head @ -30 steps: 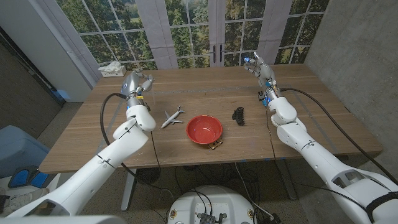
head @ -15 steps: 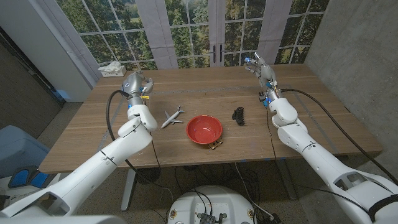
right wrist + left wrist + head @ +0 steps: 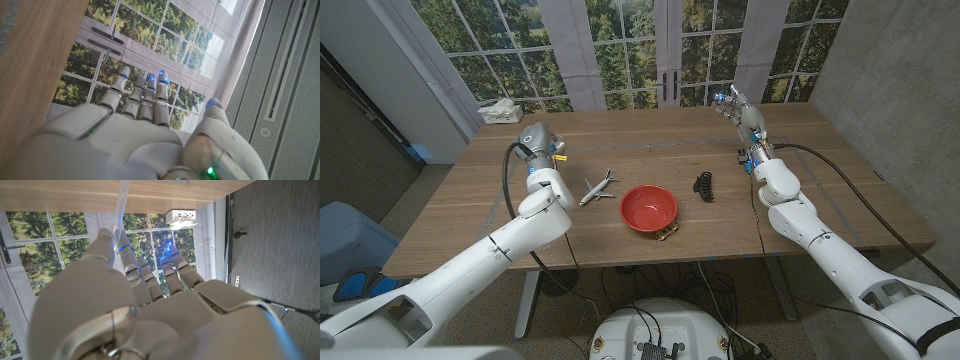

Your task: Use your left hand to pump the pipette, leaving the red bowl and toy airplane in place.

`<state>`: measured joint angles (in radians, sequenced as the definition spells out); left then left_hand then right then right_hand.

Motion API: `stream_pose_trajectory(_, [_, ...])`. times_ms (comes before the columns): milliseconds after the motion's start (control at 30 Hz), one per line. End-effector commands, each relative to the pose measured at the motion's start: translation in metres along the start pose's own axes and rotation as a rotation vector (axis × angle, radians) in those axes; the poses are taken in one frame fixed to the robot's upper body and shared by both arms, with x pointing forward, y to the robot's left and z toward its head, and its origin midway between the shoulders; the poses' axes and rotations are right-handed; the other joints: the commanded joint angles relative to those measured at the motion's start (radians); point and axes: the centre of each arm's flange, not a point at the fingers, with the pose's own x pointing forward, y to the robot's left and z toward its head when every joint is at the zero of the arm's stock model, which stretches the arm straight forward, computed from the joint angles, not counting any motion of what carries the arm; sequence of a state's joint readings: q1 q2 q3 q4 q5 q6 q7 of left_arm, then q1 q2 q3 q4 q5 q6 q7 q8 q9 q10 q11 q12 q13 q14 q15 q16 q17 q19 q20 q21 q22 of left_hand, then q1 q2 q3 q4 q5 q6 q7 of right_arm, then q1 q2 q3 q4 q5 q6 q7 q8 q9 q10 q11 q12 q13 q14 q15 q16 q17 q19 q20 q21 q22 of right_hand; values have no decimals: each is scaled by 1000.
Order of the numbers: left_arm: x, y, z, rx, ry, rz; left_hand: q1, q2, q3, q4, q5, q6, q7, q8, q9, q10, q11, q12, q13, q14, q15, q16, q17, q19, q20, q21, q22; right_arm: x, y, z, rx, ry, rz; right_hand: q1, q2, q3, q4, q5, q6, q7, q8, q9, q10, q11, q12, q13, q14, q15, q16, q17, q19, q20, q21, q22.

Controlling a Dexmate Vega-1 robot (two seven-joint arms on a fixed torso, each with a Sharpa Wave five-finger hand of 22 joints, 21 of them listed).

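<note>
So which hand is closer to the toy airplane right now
The left. The left hand is at the table's far left, just beyond and to the left of the toy airplane. The right hand is at the far right, well past the red bowl.

Wooden worktop (image 3: 650,225) carrying a red bowl (image 3: 648,208) near its front edge, a toy airplane (image 3: 598,187) lying just left of the bowl, a black clip (image 3: 704,186) sitting to its right, a white box (image 3: 500,111) resting at the far left corner
</note>
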<state>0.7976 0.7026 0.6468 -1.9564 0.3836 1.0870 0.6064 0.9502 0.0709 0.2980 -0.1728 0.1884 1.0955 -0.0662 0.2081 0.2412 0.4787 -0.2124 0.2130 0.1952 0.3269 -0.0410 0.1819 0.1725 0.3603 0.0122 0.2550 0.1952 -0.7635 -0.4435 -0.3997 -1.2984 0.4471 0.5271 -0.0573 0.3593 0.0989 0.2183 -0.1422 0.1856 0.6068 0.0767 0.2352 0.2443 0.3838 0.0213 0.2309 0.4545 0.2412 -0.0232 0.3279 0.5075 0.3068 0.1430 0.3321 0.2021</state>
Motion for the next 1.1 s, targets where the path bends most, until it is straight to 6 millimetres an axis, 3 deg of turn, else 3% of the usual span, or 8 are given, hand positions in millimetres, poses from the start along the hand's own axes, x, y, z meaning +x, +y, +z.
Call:
stream_pose_trajectory(33, [3, -5, 0, 158, 57, -114, 2, -12, -5, 3, 3, -1, 13, -4, -1, 10, -2, 3, 3, 5, -101, 5, 1, -8, 0, -2, 2, -5, -1, 4, -10, -15, -5, -2, 2, 4, -4, 4, -2, -2, -6, 2, -2, 2, -1, 2, 1, 1, -5, 5, 0, 2, -4, 3])
stream_pose_trajectory(367, [-1, -6, 0, 223, 76, -156, -21, -38, -23, 11, 6, -139, -8, -34, -17, -99, 18, -26, 0, -33, -86, -2, 4, -41, 10, -20, -1, -9, -2, 2, 0, -17, -1, -3, 1, 4, -4, 3, -11, -7, -9, 2, -7, 4, -3, 2, 0, 1, -6, 5, 2, 3, -4, 3])
stream_pose_trajectory(533, [-4, -3, 0, 221, 73, -157, -76, -65, -51, 24, 3, -351, -49, -46, -35, -171, 45, -24, -3, -76, -53, -1, 5, -66, 25, -32, -2, -12, -3, 3, 0, -22, -6, -4, -1, 4, -4, 3, -15, -7, -11, 1, -8, 3, -3, 2, 1, 2, -6, 5, 2, 3, -4, 3])
stream_pose_trajectory(633, [-6, -2, 0, 208, 73, -154, -154, -92, -82, 38, -10, -595, -64, -47, -49, -243, 84, -27, -5, -108, -37, -1, 6, -94, 33, -43, -4, -13, -3, 3, -2, -24, -2, -5, -2, 4, -4, 3, -22, -9, -13, 1, -8, 4, -3, 2, 1, 2, -6, 5, 2, 3, -4, 3])
stream_pose_trajectory(700, [-8, -1, 0, 181, 66, -154, -203, -97, -97, 49, -13, -709, -68, -46, -53, -300, 105, -31, -6, -141, -18, -4, 7, -124, 54, -52, -5, -14, -3, 3, -2, -21, -2, -6, -2, 3, -4, 2, -25, -10, -15, 1, -7, 4, -3, 2, 2, 1, -6, 5, 3, 2, -3, 3])
stream_pose_trajectory(800, [-11, 0, -3, 139, 61, -130, -279, -99, -115, 61, -14, -834, -83, -38, -57, -389, 95, -33, -8, -199, 13, -4, 7, -258, 134, -77, -10, -15, -3, 3, -2, -19, -6, -6, -3, 3, -4, 2, -31, -11, -17, 0, -9, 3, -3, 2, 4, 2, -6, 5, 4, 2, -3, 3])
stream_pose_trajectory(900, [-12, 0, -7, 53, 52, -127, -368, -65, -122, 91, -11, -980, -77, -43, -60, -475, 126, -32, -11, -278, 53, -7, 9, -361, 170, -76, -13, -17, -3, 3, -8, -19, -8, -7, -4, 3, -4, 2, -35, -15, -19, 0, -9, 4, -3, 2, 4, 2, -6, 5, 4, 1, -3, 3])
stream_pose_trajectory(1100, [-12, 2, -14, -105, 13, -160, -475, 57, -91, 132, 5, -1128, -63, -41, -64, -644, 159, -41, -18, -458, 93, -17, 3, -511, 160, -83, -15, -18, -1, 4, -8, -20, -7, -8, -6, 4, -5, 2, -59, -27, -28, -2, -13, 5, -5, 1, 6, 6, -5, 6, 5, 2, -3, 3])
